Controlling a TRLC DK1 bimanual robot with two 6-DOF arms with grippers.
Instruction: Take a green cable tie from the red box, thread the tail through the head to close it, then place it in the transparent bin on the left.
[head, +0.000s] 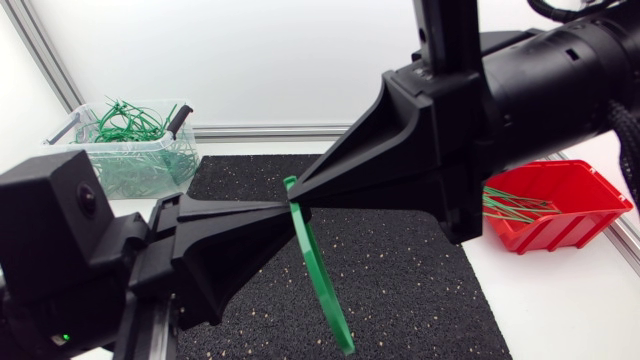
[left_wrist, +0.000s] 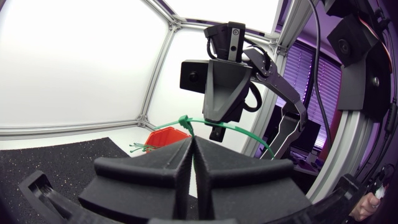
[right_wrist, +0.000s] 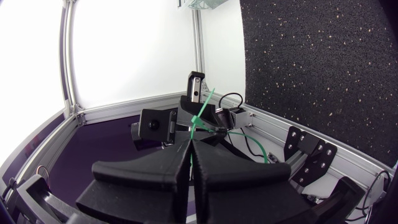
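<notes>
Left claw (left_wrist: 189, 140) and right claw (right_wrist: 190, 143) meet tip to tip, both clamped narrow on the green cable tie (head: 322, 275), its tail curving down below them, the transparent bin (head: 150, 172) beyond the left claw.

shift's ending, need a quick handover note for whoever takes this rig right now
Claws: the left claw is shut on the green cable tie near its head. The right claw is shut on the same tie, tip to tip with the left, above the black mat.
Things: the red box at the right has more ties in it. The transparent bin at the far left holds a heap of ties.
Done: one tie is out and gripped by both claws. It curves like a loop, but I cannot tell if the tail is through the head.
Left: confirm closure, then put it in the bin.
</notes>
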